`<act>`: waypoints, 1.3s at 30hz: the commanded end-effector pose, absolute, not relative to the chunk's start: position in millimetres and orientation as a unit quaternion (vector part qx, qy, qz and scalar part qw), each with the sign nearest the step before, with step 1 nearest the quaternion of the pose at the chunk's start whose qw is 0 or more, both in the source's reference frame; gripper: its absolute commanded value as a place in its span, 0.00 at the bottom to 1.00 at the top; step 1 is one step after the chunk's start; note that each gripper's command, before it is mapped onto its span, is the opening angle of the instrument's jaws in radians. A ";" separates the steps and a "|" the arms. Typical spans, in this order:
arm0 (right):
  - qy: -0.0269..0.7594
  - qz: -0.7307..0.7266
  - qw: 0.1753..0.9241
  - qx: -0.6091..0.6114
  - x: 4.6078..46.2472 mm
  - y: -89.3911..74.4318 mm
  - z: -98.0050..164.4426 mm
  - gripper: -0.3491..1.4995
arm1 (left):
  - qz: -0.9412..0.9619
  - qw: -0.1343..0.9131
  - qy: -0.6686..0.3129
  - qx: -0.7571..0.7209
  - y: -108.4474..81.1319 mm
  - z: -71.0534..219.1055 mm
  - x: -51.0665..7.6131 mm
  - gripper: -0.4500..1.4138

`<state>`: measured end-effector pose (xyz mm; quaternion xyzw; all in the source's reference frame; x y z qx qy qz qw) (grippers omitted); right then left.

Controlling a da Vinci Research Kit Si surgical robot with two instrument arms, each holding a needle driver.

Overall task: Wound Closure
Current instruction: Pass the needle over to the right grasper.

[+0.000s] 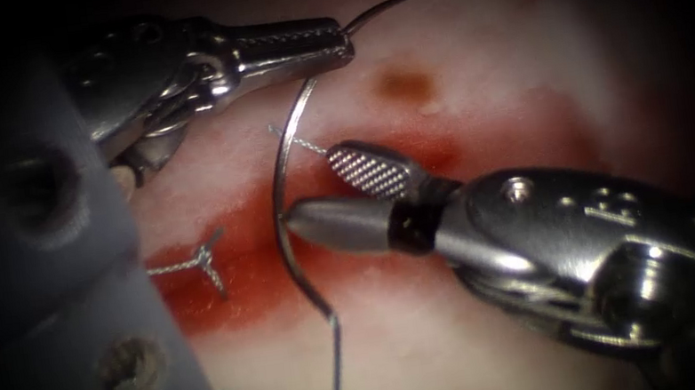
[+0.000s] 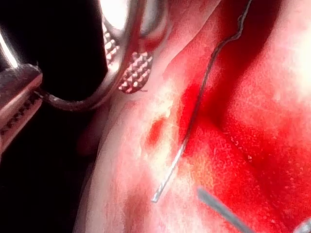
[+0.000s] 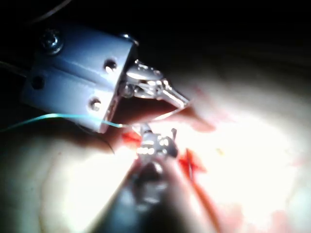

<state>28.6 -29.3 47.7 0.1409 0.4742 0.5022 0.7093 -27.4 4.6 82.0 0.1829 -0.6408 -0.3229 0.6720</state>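
Right tool (image 1: pixel 325 191), jaws spread, straddles the needle (image 1: pixel 281 222) mid-curve above the cut (image 1: pixel 240 263), free of the tissue (image 1: pixel 455 55); left tool (image 1: pixel 336 42) pinches it near the tip. Best close squarely before any release.

The left pincer (image 2: pixel 32 92) is clamped on the curved needle (image 2: pixel 73 104), which arcs away from it toward two o'clock, clear of the tissue (image 2: pixel 141 165). There the right pincer (image 2: pixel 124 62) stands with its jaws apart, its cross-hatched pads (image 2: pixel 137 73) just beside the needle. At four o'clock from the pads, thread (image 2: pixel 199 97) lies over red fluid (image 2: pixel 233 145), running from one o'clock to seven o'clock.
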 end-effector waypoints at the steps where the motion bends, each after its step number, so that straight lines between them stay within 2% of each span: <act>1: 0.475 0.516 0.691 0.173 29.6 -29.0 47.7 0.57 | -0.314 0.660 -0.654 0.194 5.8 81.7 -27.5 0.00; 3: 0.476 0.516 0.688 0.185 29.5 -29.1 47.7 0.57 | -0.307 0.654 -0.662 0.200 5.9 81.7 -27.5 0.00; 7: 0.462 0.526 0.657 0.281 29.5 -29.3 47.6 0.65 | -0.285 0.632 -0.686 0.220 6.2 82.0 -27.3 0.00; 8: 0.460 0.517 0.651 0.312 29.5 -29.4 47.7 0.60 | -0.280 0.623 -0.693 0.228 6.2 82.1 -27.2 0.00; 11: 0.463 0.515 0.642 0.330 29.6 -29.5 47.8 0.59 | -0.271 0.623 -0.698 0.227 6.1 82.1 -27.1 0.00; 14: 0.483 0.551 0.606 0.309 29.8 -29.5 48.0 0.55 | -0.253 0.615 -0.710 0.233 5.9 82.0 -27.2 0.00; 23: 0.506 0.553 0.588 0.304 29.8 -29.0 48.3 0.56 | -0.266 0.610 -0.702 0.253 5.2 82.3 -27.4 0.00; 33: 0.530 0.558 0.565 0.297 29.7 -28.5 48.0 0.49 | -0.293 0.603 -0.692 0.268 4.9 82.9 -27.2 0.00; 34: 0.538 0.541 0.582 0.281 29.6 -28.4 47.7 0.74 | -0.363 0.590 -0.654 0.305 4.9 82.9 -26.9 0.00; 39: 0.556 0.494 0.622 0.243 29.2 -28.3 46.6 0.74 | -0.405 0.609 -0.608 0.309 5.1 83.3 -26.1 0.00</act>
